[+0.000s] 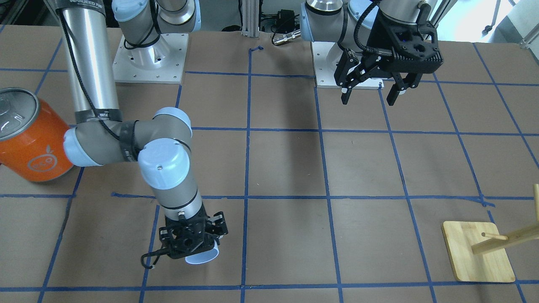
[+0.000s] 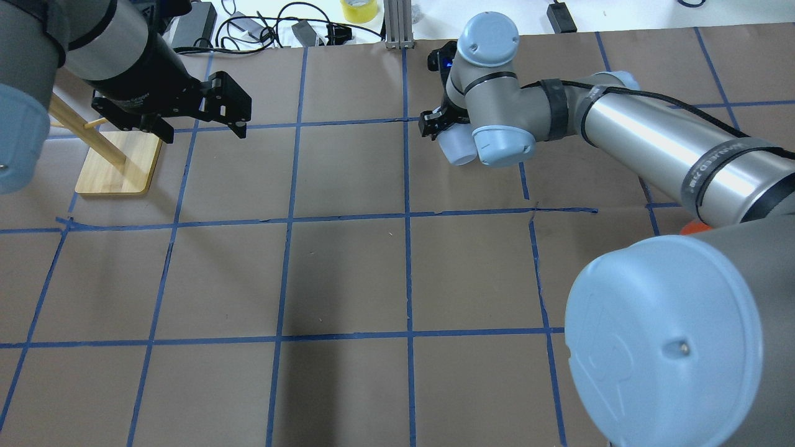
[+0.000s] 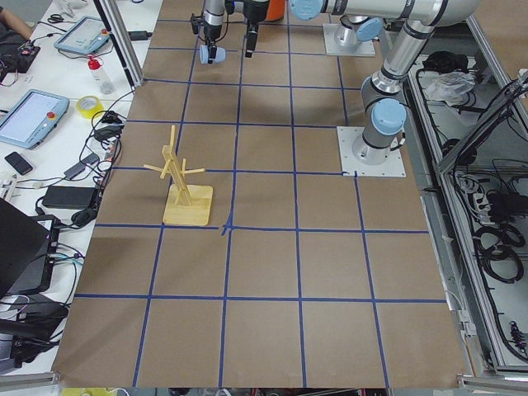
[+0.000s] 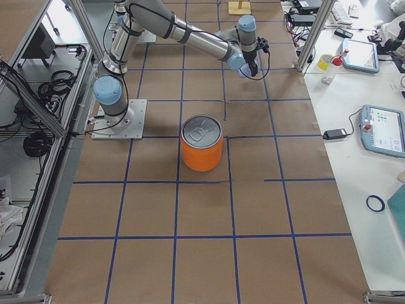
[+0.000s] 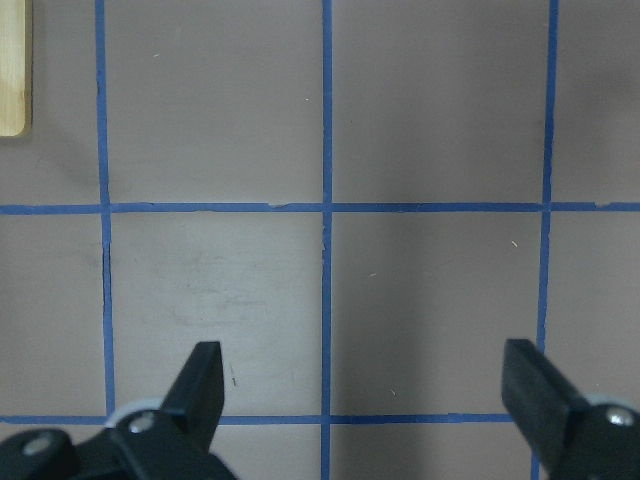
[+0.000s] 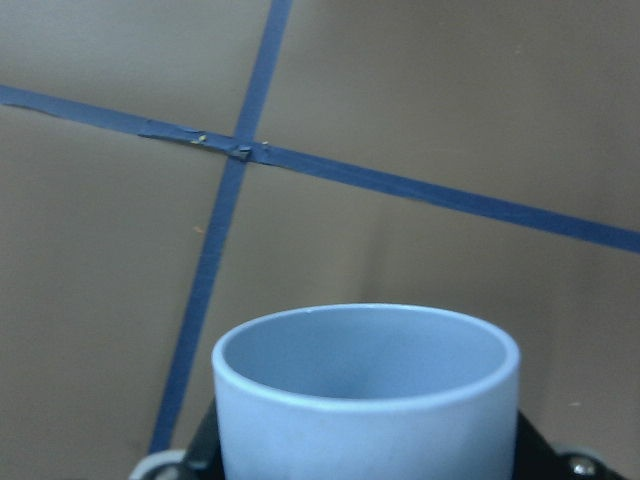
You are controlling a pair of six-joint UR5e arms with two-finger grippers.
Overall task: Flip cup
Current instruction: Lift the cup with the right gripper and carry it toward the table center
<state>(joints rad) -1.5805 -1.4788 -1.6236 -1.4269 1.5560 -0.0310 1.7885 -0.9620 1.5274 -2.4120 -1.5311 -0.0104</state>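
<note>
My right gripper (image 1: 191,240) is shut on the cup (image 1: 203,256), a small pale blue tumbler, and holds it tilted just above the brown table. In the overhead view the cup (image 2: 457,148) sticks out below the right gripper (image 2: 442,127). The right wrist view shows the cup's (image 6: 365,390) round rim and blue inside close up, with the fingers mostly hidden behind it. My left gripper (image 1: 369,96) is open and empty, hanging above the table near its base; it also shows in the overhead view (image 2: 204,130) and the left wrist view (image 5: 365,375).
A large orange can (image 1: 29,134) with a silver lid stands on the table on my right side, behind the right arm. A wooden peg stand (image 1: 478,252) (image 2: 115,162) sits on my left side, near the left gripper. Blue tape lines grid the table.
</note>
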